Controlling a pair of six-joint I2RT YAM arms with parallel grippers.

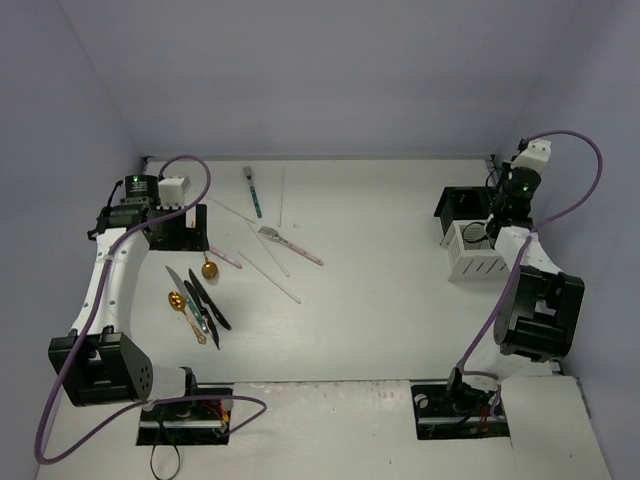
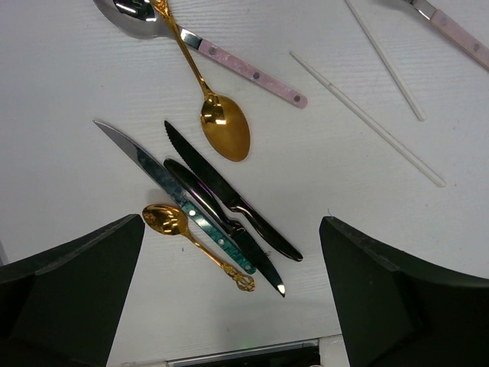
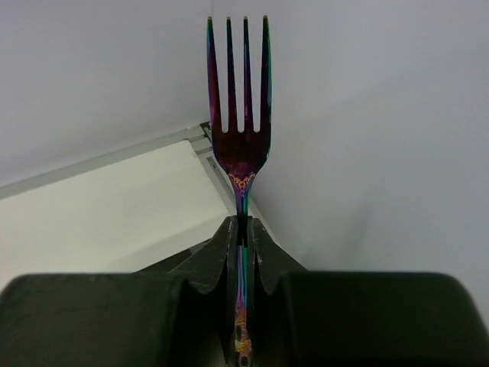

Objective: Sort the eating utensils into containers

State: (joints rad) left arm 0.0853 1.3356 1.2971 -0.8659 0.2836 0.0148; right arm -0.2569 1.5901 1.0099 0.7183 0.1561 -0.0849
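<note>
Recording the right claw [image 3: 243,229] pinching an iridescent fork [image 3: 241,145] by its slim handle, with both fingers pressed tight against it. Noting four tines reaching out past the fingertips, with pale wall behind. Placing this claw, from the overhead view, just above the white slotted bin [image 1: 478,262], which is sitting joined to the black bin [image 1: 458,205] at the far right of the surface [image 1: 380,300].

Recording the left claw [image 2: 231,245] spread wide, gripping nothing, hovering over a cluster of cutlery on the left side of the surface. Noting in that cluster:
- two black knives [image 2: 221,195] lying side by side and touching;
- a teal-handled knife [image 2: 153,172] lying alongside them;
- two gold spoons [image 2: 225,126], one beside the knife tips and one against the teal handle.

Noting a pink-handled piece [image 2: 244,69] crossing under the upper spoon's stem. Logging two pale sticks [image 2: 367,118] lying apart from the cluster, toward the middle. Logging also, further back in the overhead view, a pink-handled fork [image 1: 290,242] and a second teal-handled utensil [image 1: 252,192].
</note>
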